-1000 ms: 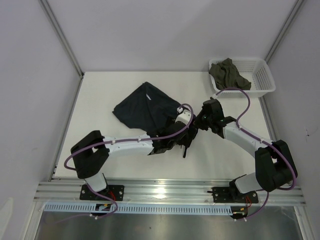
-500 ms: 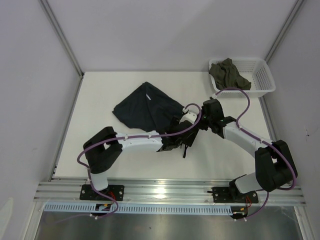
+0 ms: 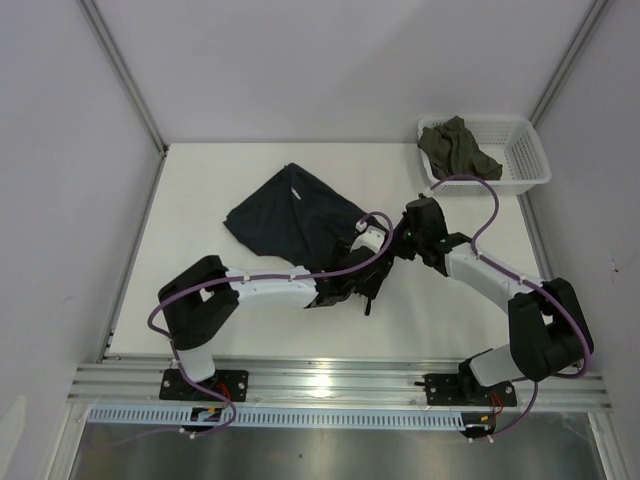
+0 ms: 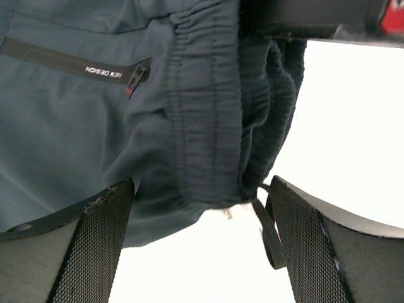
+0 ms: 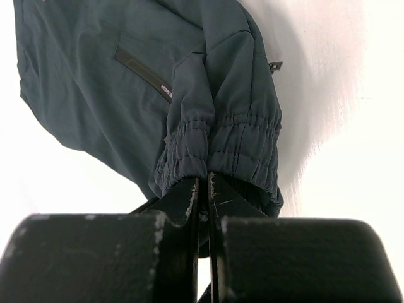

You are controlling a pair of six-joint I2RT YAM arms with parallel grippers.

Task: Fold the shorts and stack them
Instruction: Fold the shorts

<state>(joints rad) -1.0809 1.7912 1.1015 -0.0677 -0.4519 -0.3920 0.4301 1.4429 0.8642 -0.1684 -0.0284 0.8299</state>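
Observation:
The dark teal-navy shorts (image 3: pixel 290 215) lie partly spread on the white table, with the waistband bunched at their near right corner. My right gripper (image 5: pixel 203 189) is shut on the gathered elastic waistband (image 5: pixel 221 151) and holds it slightly off the table. My left gripper (image 4: pixel 199 252) is open, its mesh-padded fingers (image 4: pixel 95 246) standing wide on either side of the waistband's lower edge (image 4: pixel 202 126) without pinching it. A black drawstring cord (image 4: pixel 268 233) hangs beside the right finger. A zip pocket with small white lettering (image 4: pixel 104 71) shows on the fabric.
A white basket (image 3: pixel 520 150) stands at the back right corner and holds an olive-green garment (image 3: pixel 458 148). Both arms meet over the middle of the table (image 3: pixel 200 180), close together. Walls border the table on the left, back and right.
My left arm has shifted its elbow to the right and brought its open gripper under the held waistband; its jaws narrowed slightly. The right gripper has kept its grip in place.

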